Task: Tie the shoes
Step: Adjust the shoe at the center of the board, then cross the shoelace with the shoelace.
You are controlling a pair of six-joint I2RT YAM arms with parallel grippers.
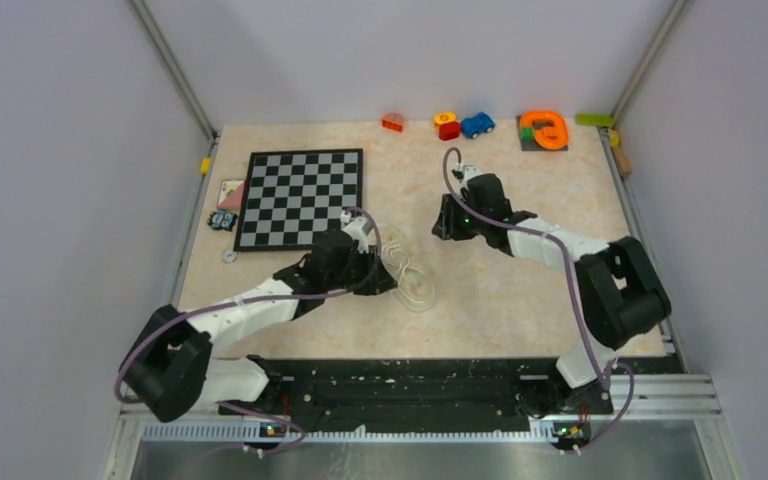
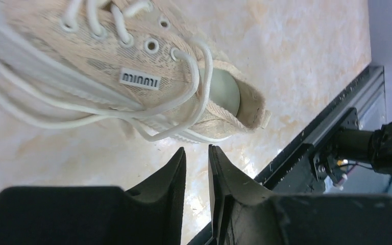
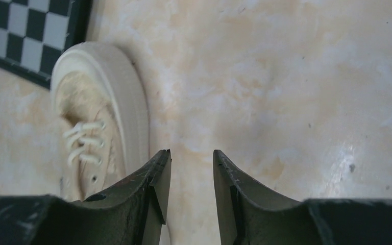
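Cream sneaker on marbled worktop, loose white laces trailing, left fingers slightly parted near its heel, right fingers spread, both empty

Fixed camera looks down on the whole table from above its near edge; two wrist cameras, close in, both frame the sneaker (opposite ends).

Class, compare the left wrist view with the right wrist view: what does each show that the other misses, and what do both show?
Only left wrist: heel opening, label, loose laces, rail. Only right wrist: toe cap, chessboard. Both: the shoe on the table, and that arm's own empty tool, the left tool or the right tool.
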